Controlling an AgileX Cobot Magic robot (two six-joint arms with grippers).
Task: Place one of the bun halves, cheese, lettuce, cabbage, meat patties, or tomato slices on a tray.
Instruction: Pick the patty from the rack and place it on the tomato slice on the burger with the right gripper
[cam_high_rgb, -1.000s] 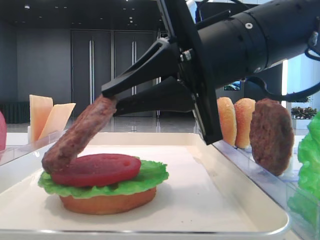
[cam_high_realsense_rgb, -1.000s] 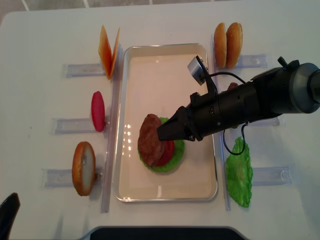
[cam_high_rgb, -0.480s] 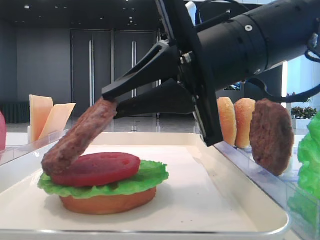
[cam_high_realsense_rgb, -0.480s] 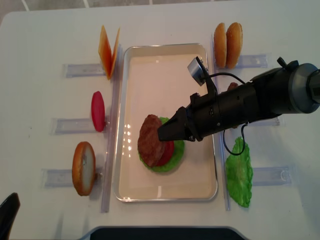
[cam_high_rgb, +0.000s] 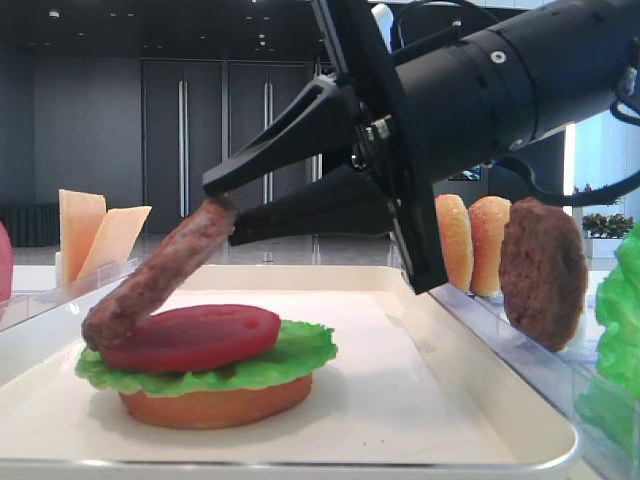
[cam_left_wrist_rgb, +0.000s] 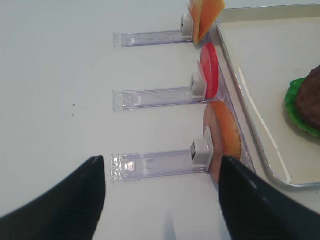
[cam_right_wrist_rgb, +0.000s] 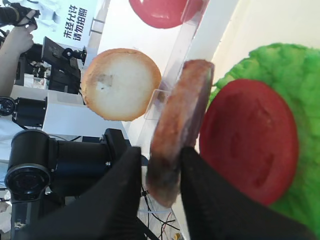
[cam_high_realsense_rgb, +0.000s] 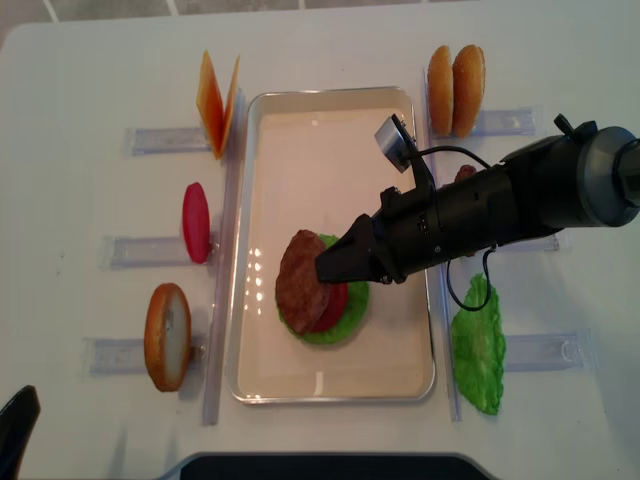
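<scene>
we see the right claw (cam_high_rgb: 222, 203) pinching the rim of a grainy brown meat patty (cam_high_rgb: 160, 270), which tilts with its low edge on the glossy red tomato slice (cam_high_rgb: 195, 337), atop the ruffled lettuce (cam_high_rgb: 290, 350) and smooth bun half (cam_high_rgb: 215, 405) in the white rimmed tray (cam_high_realsense_rgb: 330, 385). the right wrist view shows both fingers (cam_right_wrist_rgb: 125, 185) touching the patty's faces. the left claw (cam_left_wrist_rgb: 162, 200) is spread apart over bare surface (cam_left_wrist_rgb: 60, 90). open tray floor lies beyond the stack.

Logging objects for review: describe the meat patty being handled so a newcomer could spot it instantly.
Find the white tray mid-table, then the stack on it. The meat patty leans tilted on the tomato slice, its upper edge between the right gripper jaws. The other patty stands outside the tray.
</scene>
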